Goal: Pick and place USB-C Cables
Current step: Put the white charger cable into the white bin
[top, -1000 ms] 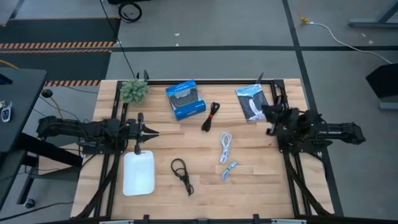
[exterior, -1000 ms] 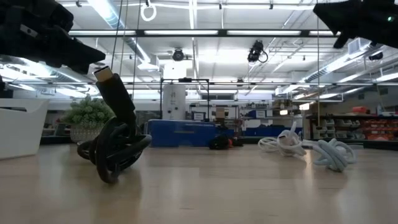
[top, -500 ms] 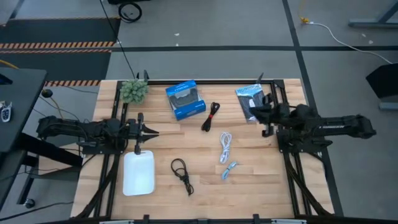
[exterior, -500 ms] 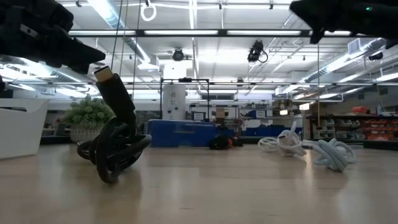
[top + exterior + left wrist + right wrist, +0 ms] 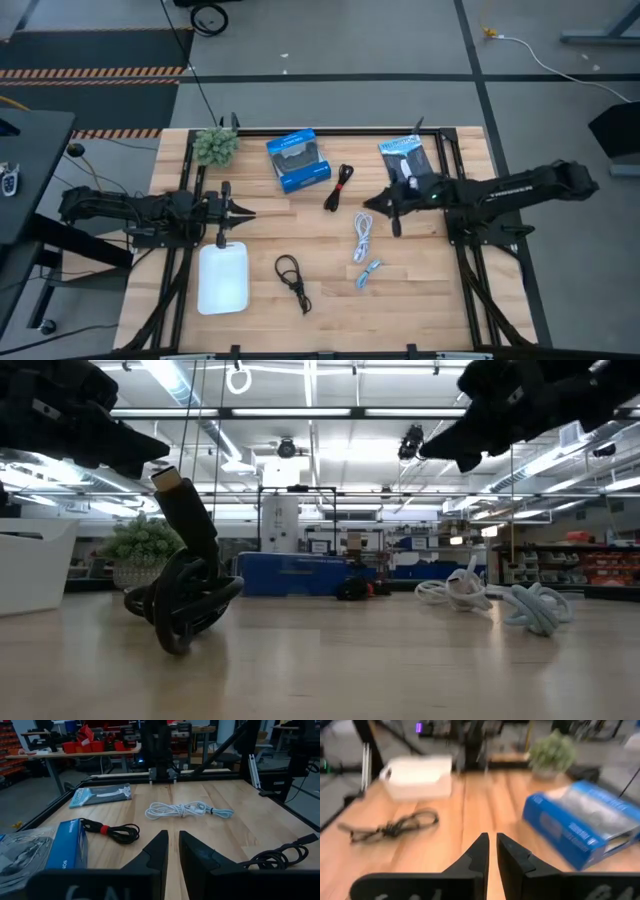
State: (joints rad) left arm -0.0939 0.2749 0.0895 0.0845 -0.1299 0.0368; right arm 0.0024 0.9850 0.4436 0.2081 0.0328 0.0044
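While the right gripper [image 5: 378, 207] hangs over mid-table, fingers nearly together and empty, the white bundled USB-C cable [image 5: 362, 237] lies just beside it toward the table's near edge, long axis running far-to-near. Black-and-red cable [image 5: 340, 186] sits on its far side. Right arm is nearer; left gripper [image 5: 232, 214] waits by the white tray [image 5: 222, 281].

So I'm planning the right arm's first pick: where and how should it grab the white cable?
Probably best to take the white cable across the middle of its bundle, coming straight down from above. It lies flat as a long, narrow coil running away from the table's front edge, so the right gripper, hovering just beside its far end, could close across the narrow width.
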